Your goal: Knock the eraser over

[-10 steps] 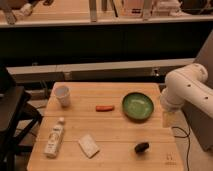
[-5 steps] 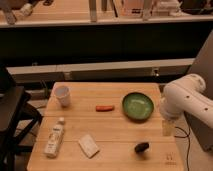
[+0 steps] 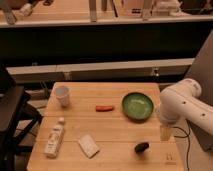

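The single camera view looks down over a light wooden table (image 3: 115, 130) in a dim room, with a dark shelf behind it. The eraser (image 3: 142, 147), a small black lump, sits near the front edge of the table, toward the right, and nothing touches it. I cannot make out whether it stands on end or lies flat. The robot's white arm (image 3: 182, 102) curves in from the right side, and its gripper (image 3: 165, 135) hangs at the table's right edge. It is up and to the right of the eraser, near it but clearly apart. I cannot tell whether the gripper is open or closed, and it appears to hold nothing. A green bowl (image 3: 138, 105) rests behind the eraser, just left of the arm. A small red-orange stick (image 3: 104, 108) lies left of the bowl. A white cup (image 3: 62, 95) stands at the back left, a white bottle (image 3: 54, 141) lies near the front left, and a flat white pad (image 3: 88, 145) lies between the bottle and the eraser. By my judgement the task is at the approach stage: the gripper must close the gap and push the eraser, so the knock itself remains to be done.
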Motion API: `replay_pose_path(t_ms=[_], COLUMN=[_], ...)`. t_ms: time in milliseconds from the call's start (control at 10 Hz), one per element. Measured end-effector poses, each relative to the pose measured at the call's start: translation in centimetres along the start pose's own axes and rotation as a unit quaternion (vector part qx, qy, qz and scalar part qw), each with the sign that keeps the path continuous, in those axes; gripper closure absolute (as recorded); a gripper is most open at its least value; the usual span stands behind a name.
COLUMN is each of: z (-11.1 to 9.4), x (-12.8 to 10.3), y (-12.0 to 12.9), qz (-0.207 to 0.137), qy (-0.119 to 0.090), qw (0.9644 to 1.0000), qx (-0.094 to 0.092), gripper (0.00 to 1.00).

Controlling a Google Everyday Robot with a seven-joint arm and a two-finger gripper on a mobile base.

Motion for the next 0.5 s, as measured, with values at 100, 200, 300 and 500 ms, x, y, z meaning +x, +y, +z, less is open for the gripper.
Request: replay_pose_path(t_ms=[100, 200, 300, 500], z=[0.02, 0.10, 0.16, 0.48], x=[-0.02, -0.20, -0.61, -0.99], y=[0.11, 0.00, 0.02, 0.83], qz=[0.000, -0.003, -0.006, -0.012], qy=[0.000, 0.000, -0.002, -0.002], qw=[1.0000, 1.0000, 1.0000, 0.9999], qx=[0.000, 0.000, -0.002, -0.006], gripper=[0.20, 0.20, 0.20, 0.20])
